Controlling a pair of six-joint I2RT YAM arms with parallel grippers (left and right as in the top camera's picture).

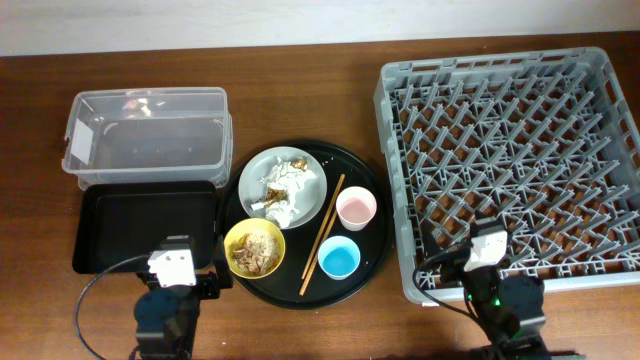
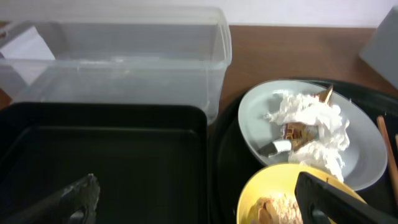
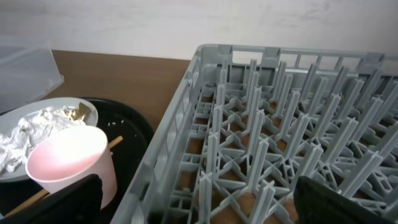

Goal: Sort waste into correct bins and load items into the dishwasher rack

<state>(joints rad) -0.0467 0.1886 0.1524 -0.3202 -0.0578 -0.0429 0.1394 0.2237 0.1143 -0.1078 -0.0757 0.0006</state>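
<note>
Grey plastic rack (image 1: 500, 62) occupies the 3 o'clock side of the table, pegs upright. The clear tub (image 1: 146, 96) stands at 10 o'clock, and the shallow black tray (image 1: 140, 230) lies just beside it at 8 o'clock.

The round black tray (image 1: 376, 250) sits at centre. On it:
- The plate (image 1: 313, 190) is at 11 o'clock, carrying crumpled paper (image 1: 284, 202) and foil wrappers (image 1: 297, 163).
- The yellow bowl (image 1: 233, 240) is at 7 o'clock, holding food scraps (image 1: 258, 252).
- The pink cup (image 1: 356, 208) is at 3 o'clock and the blue cup (image 1: 339, 258) at 5 o'clock, both upright.
- The chopsticks (image 1: 322, 235) lie slanted across the middle, from 1 toward 6 o'clock.

The left gripper (image 1: 178, 262) hangs at the black tray's 5 o'clock corner, fingers (image 2: 324, 194) spread wide and holding nothing. The right gripper (image 1: 487, 245) hangs over the rack's 6 o'clock edge, fingers (image 3: 69, 200) likewise parted and holding nothing.
</note>
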